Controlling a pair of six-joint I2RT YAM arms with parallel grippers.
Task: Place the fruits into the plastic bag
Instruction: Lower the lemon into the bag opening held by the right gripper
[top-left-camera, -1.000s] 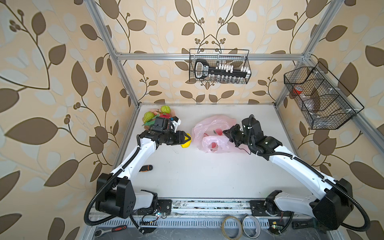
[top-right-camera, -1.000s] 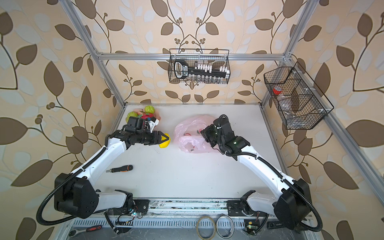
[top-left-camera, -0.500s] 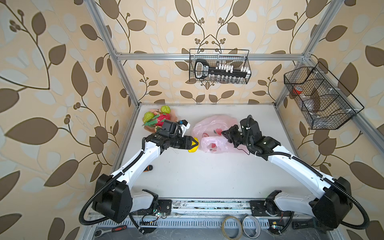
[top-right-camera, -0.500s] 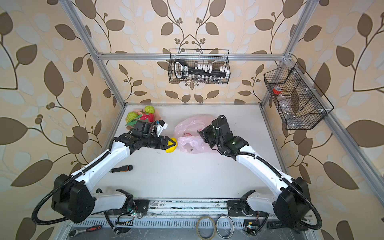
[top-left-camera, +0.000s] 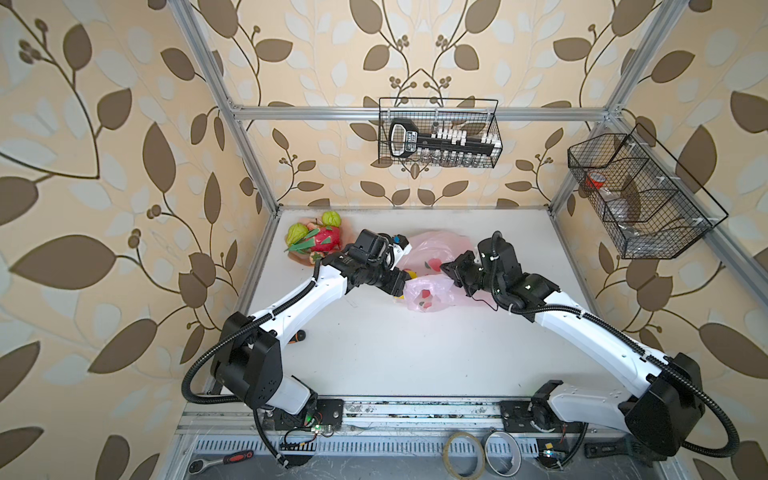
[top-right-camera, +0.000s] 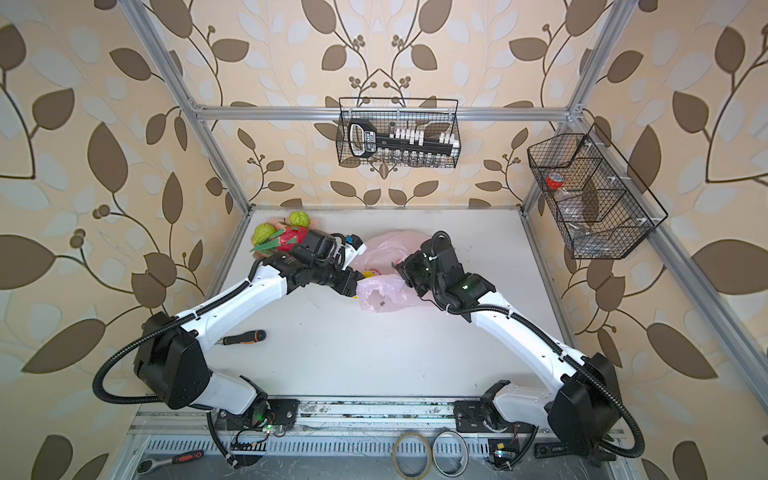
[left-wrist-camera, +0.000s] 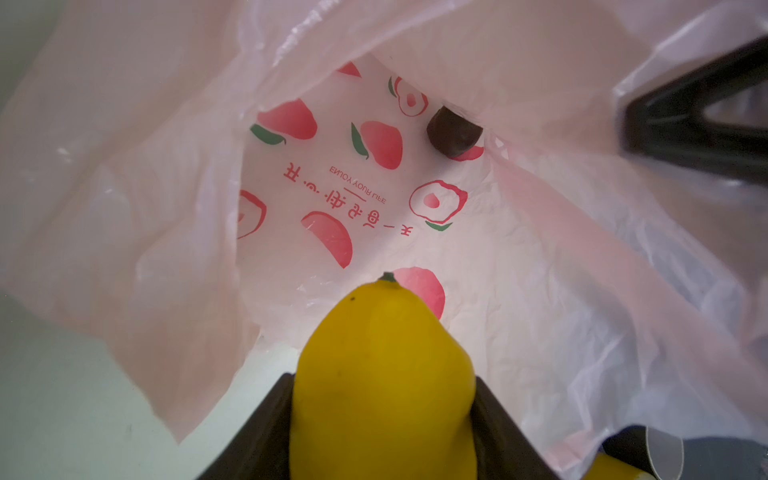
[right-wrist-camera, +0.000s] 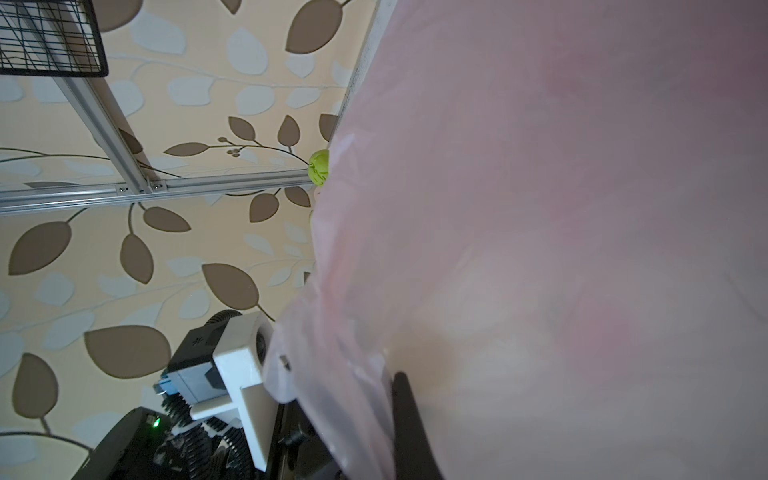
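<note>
plastic bag (top-left-camera: 436, 247) lies on surface (top-left-camera: 395, 353); right tool (top-left-camera: 446, 268) pinched together on its rim, keeps mouth open. left tool (top-left-camera: 401, 282) clamped on lemon (left-wrist-camera: 382, 353), nose just inside mouth. dark purple fruit (left-wrist-camera: 453, 131) already inside.

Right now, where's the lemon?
The lemon sits in the left gripper at the bag mouth, about mid-table in both top views.

surface: white table (top-left-camera: 415, 353) | on it: plastic bag (top-left-camera: 440, 245), fruit-filled dish (top-left-camera: 300, 261), screwdriver (top-right-camera: 243, 337)
</note>
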